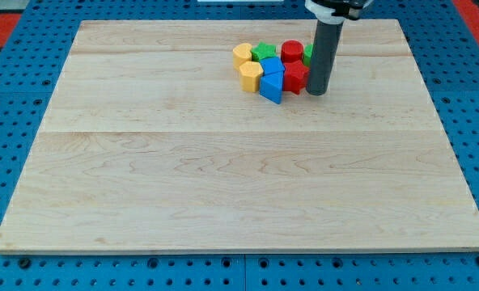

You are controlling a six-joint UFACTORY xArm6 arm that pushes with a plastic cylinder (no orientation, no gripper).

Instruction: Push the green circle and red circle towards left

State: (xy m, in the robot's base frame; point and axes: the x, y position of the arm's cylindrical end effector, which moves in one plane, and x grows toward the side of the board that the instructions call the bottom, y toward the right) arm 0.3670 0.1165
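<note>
As we watched, our tip [318,91] stood at the right edge of the cluster on the pale wooden table [223,186], touching the red block [295,77]. The red circle [292,51] and the half-hidden green circle [307,55] lay just above-left, behind the rod. No fingers here, only that rod.

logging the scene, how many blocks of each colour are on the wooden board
Yellow blocks: 2
Green blocks: 2, the second mostly hidden behind the dark rod
Red blocks: 2
Blue blocks: 2
Total: 8
My tip sits just right of the cluster.
</note>
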